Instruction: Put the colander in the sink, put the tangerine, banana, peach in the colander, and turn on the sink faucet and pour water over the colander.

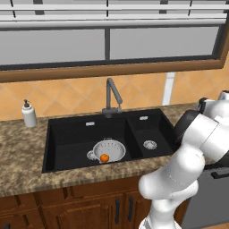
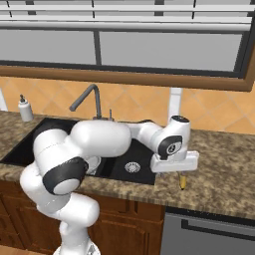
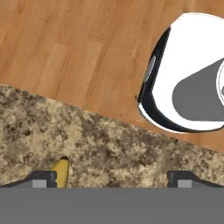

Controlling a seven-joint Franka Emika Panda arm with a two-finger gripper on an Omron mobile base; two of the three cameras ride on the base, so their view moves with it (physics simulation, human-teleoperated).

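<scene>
Currently the colander (image 1: 108,150) sits in the wider left basin of the black sink (image 1: 67,134), with the tangerine (image 1: 104,158) inside at its front rim and the faucet (image 1: 112,96) standing behind. Right of the sink, near the counter's (image 2: 224,164) front edge, the gripper (image 2: 182,180) points down with its jaws wide apart, the banana (image 3: 60,172) just beside one fingertip (image 3: 43,178); no clamping shows.

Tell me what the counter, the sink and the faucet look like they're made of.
The counter looks like polished granite: mottled brown and tan speckle. The sink seems matte black composite or enamelled, with flat, dull walls. The sink faucet looks like dark grey brushed metal, though the render leaves that open.
</scene>
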